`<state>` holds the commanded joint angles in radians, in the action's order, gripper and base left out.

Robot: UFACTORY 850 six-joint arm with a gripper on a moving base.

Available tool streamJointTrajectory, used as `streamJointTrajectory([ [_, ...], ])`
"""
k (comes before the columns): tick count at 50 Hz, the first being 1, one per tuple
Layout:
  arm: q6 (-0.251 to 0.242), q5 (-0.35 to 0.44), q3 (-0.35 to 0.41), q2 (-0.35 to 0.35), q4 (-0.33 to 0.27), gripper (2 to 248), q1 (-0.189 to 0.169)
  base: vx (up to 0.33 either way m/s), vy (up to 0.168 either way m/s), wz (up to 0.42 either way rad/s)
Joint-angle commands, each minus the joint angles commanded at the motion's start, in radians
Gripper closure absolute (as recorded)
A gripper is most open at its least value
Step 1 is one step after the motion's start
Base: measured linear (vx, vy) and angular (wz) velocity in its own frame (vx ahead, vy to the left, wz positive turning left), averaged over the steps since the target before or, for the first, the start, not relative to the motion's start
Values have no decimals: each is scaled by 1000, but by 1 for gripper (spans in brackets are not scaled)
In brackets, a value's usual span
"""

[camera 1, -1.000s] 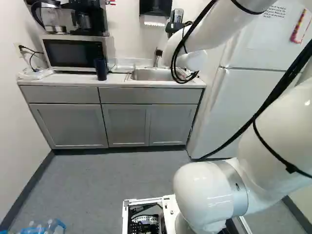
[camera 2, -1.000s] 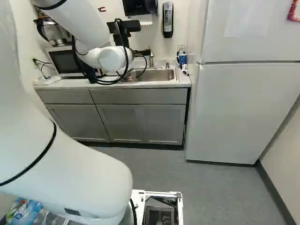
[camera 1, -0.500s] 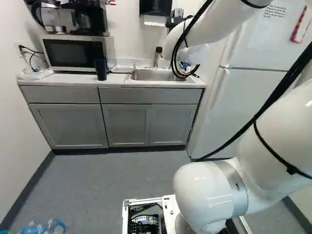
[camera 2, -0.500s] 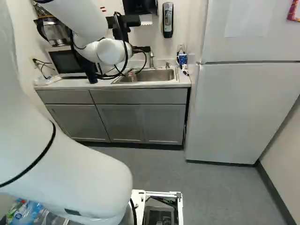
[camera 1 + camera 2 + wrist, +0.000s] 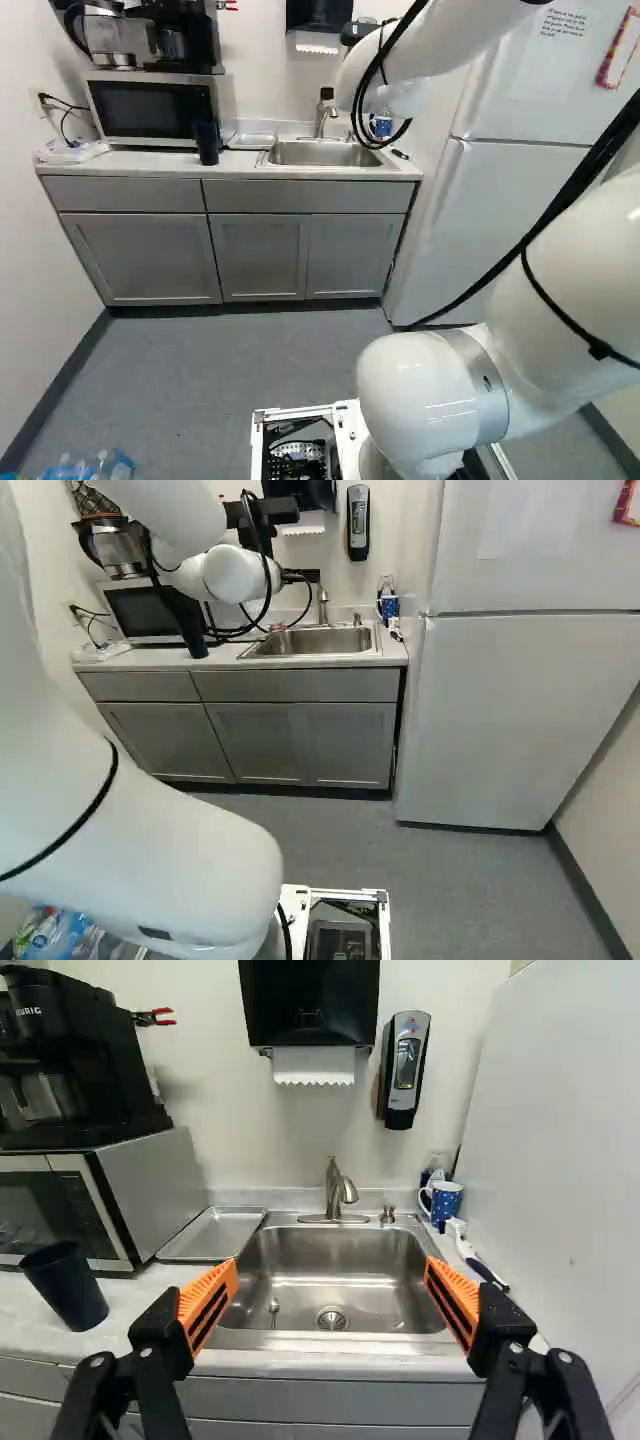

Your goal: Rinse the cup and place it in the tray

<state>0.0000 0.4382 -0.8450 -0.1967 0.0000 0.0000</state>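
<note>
I have my black gripper (image 5: pixel 330 1270) facing the stainless-steel sink (image 5: pixel 330 1342), its orange-padded fingers spread wide with nothing between them. That spread, I judge, leaves room to go round a cup.

Two things could be the cup. The dark, tapered tumbler (image 5: pixel 207 143) stands upright on the pale counter (image 5: pixel 135 1305), in front of the silver-sided microwave (image 5: pixel 150 1185). The blue mug with white spots (image 5: pixel 447 1202) stands at the sink's far corner, its handle towards the basin — handy for the water, perhaps awkward for a grip round the body. I can't tell which one is meant.

The shallow metal tray (image 5: pixel 213 1233) lies just beside the sink, on the microwave side, probably so a rinsed cup drips little on the way over. The brushed-metal faucet (image 5: pixel 340 1195) rises behind the basin, so I'd settle on a cup first — then bring it under the spout, minding a wet, slippery wall.
</note>
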Motion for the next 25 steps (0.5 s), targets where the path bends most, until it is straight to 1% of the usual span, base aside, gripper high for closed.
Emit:
streamJointTrajectory([
  [14,0,-8,-29,0,0,3,0,0,0,0],
  [25,0,-8,-30,1,0,3,0,0,0,0],
])
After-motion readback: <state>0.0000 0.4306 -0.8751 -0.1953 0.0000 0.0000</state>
